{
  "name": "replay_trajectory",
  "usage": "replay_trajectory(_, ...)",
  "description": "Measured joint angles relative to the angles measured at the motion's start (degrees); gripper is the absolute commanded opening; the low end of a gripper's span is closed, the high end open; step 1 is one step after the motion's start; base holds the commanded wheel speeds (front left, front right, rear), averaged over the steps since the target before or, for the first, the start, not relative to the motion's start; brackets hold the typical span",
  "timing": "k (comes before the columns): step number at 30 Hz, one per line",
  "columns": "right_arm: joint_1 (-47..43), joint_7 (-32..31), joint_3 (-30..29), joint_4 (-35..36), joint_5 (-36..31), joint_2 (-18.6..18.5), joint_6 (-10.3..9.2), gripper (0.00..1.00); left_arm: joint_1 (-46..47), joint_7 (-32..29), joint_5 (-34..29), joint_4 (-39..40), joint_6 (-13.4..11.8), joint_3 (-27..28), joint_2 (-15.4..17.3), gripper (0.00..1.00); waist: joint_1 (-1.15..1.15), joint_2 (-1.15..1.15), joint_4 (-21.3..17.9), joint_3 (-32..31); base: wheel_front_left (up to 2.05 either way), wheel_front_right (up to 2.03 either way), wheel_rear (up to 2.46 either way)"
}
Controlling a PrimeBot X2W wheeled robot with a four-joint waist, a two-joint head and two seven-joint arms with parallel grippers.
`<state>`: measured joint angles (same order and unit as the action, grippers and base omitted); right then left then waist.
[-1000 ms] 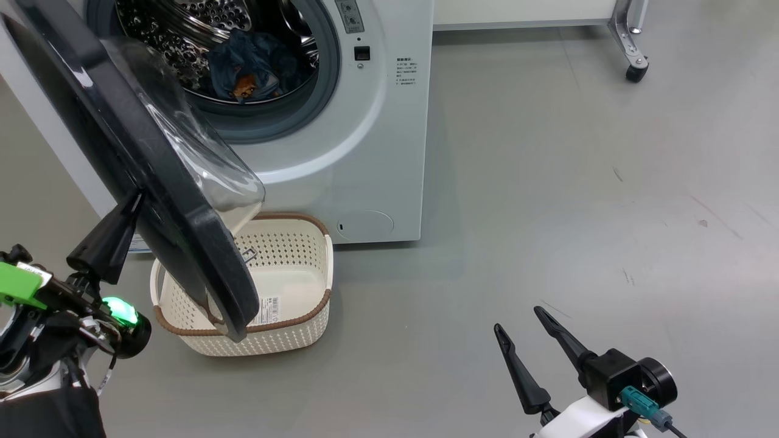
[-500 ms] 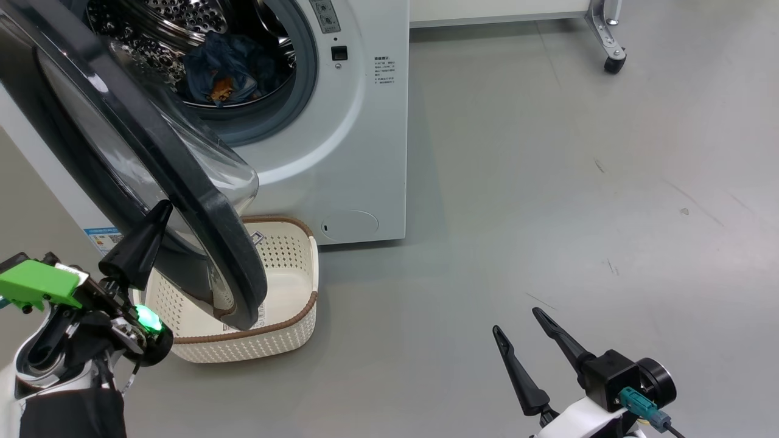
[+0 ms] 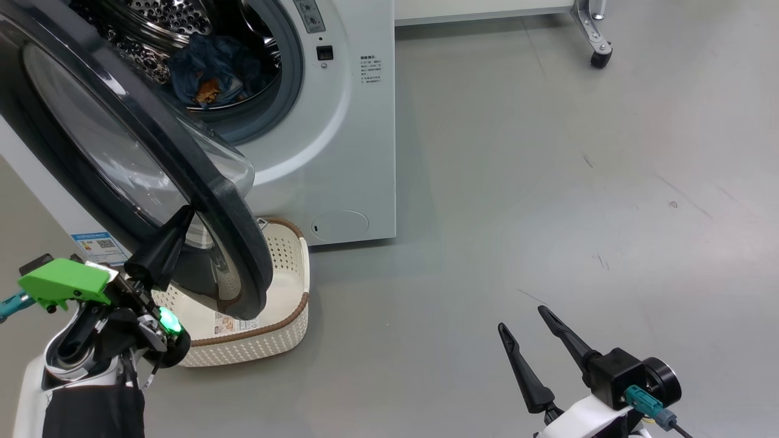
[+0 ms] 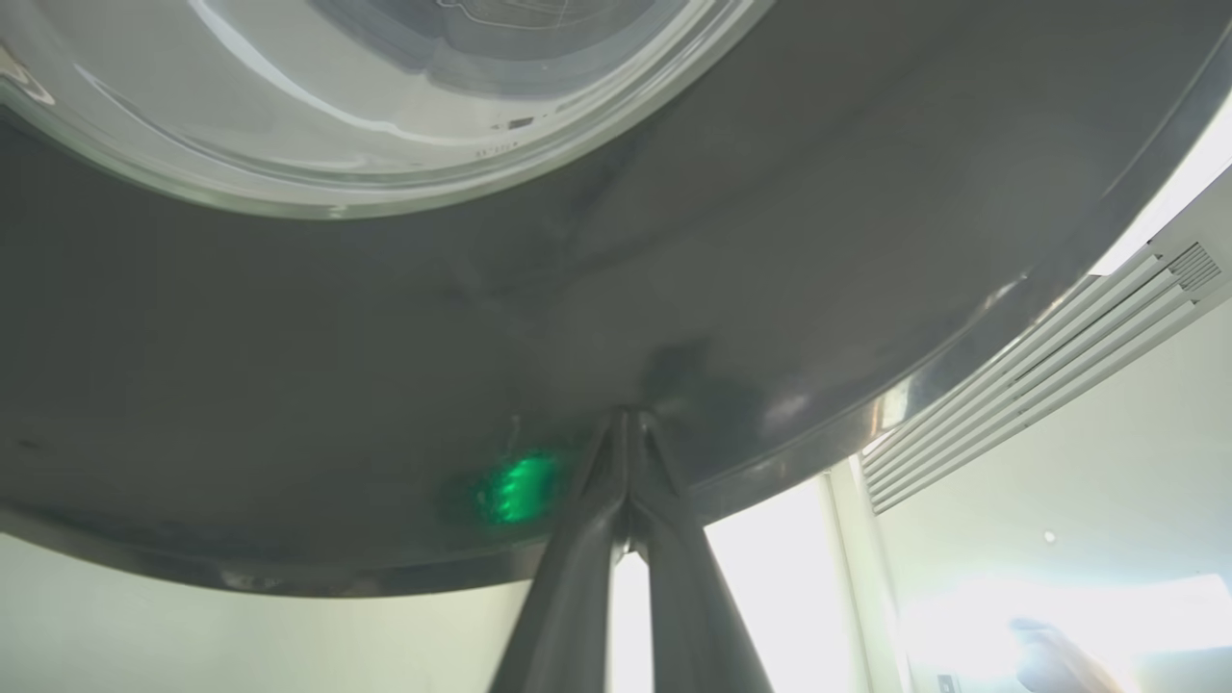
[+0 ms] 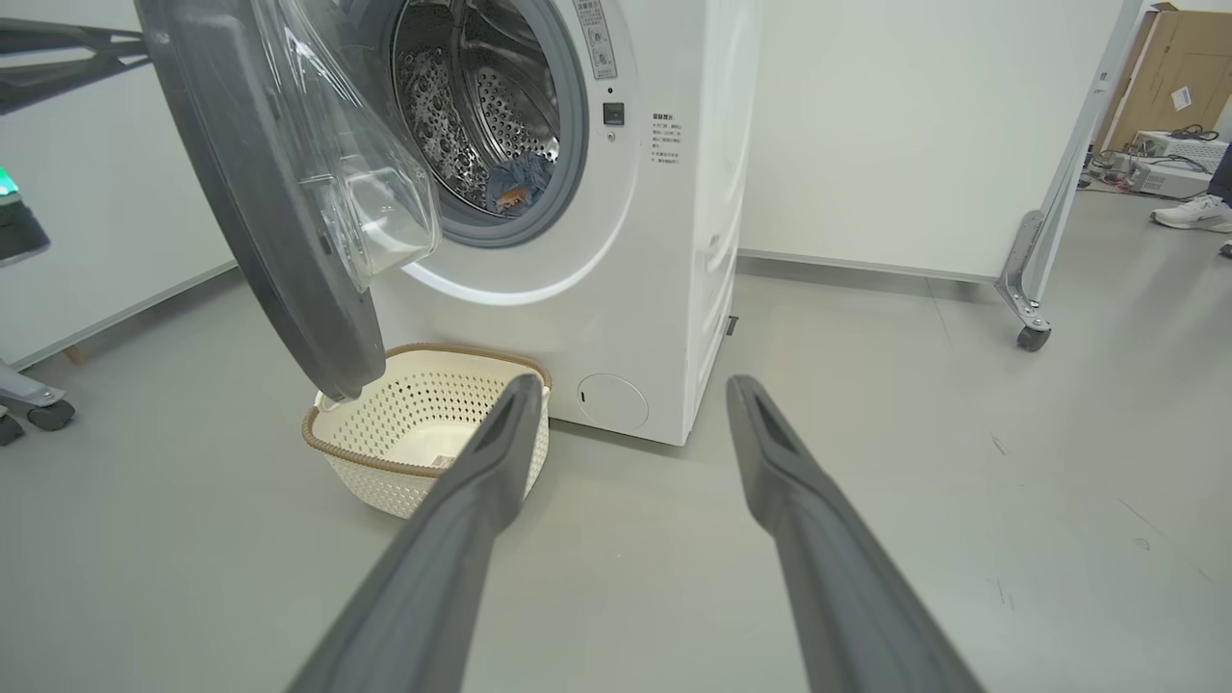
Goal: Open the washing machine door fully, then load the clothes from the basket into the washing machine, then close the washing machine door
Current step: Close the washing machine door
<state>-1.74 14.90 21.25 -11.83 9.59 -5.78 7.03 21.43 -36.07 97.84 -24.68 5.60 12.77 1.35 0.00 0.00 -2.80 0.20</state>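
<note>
Door: the washing machine door [image 3: 122,158] is round, with a wide glossy black ring around a bulging clear glass bowl; it stands part-open at the washing machine [image 3: 359,152]'s left side.
Door facing: the bowl bulges toward the drum; from the right wrist view the door reads nearly edge-on, tall and close to upright, and its lower edge hangs over the basket.
Left claw: the left gripper [image 3: 182,213] has its two dark tapered fingers pressed together, tips against the outer black ring low on the door; nothing is between them.
Right claw: the right gripper [image 3: 520,318] is spread wide and empty, well above the smooth grey floor [image 3: 548,182], well apart from the machine.
Clothes: the clothes [image 3: 210,70] lie crumpled in the bottom of the perforated steel drum [image 3: 158,9], blue cloth with an orange patch.
Basket: the basket [image 3: 286,316] is cream perforated plastic with a brown woven-look rim and sits on the floor just in front of the machine.
Hidden: the door covers the basket's left half, so I cannot see all of its inside; the drum's top is cut off.
</note>
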Motion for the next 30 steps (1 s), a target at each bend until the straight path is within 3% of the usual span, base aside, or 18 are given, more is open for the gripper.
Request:
replay_trajectory(10,0.0,0.0,-0.43,0.03,0.0,0.25,0.0,1.0,0.6,2.45,-0.48,-1.86,0.63,-2.4,0.0,0.0,0.0,0.0,-0.24,0.06,0.0,0.0,0.0)
replay_trajectory(14,0.0,0.0,-0.87,0.21,0.0,0.32,0.0,1.0,0.04,3.98,-6.22,-1.66,0.94,-3.77,0.24,0.0,0.0,0.0,-0.13,0.13,0.0,0.0,0.0)
replay_trajectory(15,0.0,0.0,-1.33,0.36,0.0,0.38,0.0,1.0,-0.54,4.14,-7.94,-1.26,0.98,-4.56,0.56,0.15,0.0,0.0,-0.08,0.17,0.0,0.0,0.0)
replay_trajectory(18,-0.03,0.0,-3.21,0.47,0.08,0.38,-0.02,1.0,-2.39,5.48,-10.69,0.14,1.01,-5.55,0.87,0.42,0.0,0.0,0.15,0.22,0.0,0.0,0.0)
replay_trajectory(19,-0.05,0.0,-3.81,0.58,0.24,0.41,-0.03,1.0,-3.1,6.24,-11.17,0.91,1.02,-5.56,1.15,0.58,0.0,0.0,0.23,0.24,0.0,0.0,0.0)
replay_trajectory(20,-0.11,0.0,-4.38,0.76,0.41,0.43,-0.04,1.0,-3.76,7.3,-12.61,1.58,1.2,-5.61,1.65,0.99,0.0,0.0,0.34,0.27,0.0,0.0,0.0)
replay_trajectory(30,-1.25,0.0,-7.79,1.27,0.47,0.38,-0.09,1.0,-13.36,20.76,-33.96,9.89,1.44,-10.76,8.18,1.0,0.0,0.0,1.73,0.47,0.0,0.0,0.0)
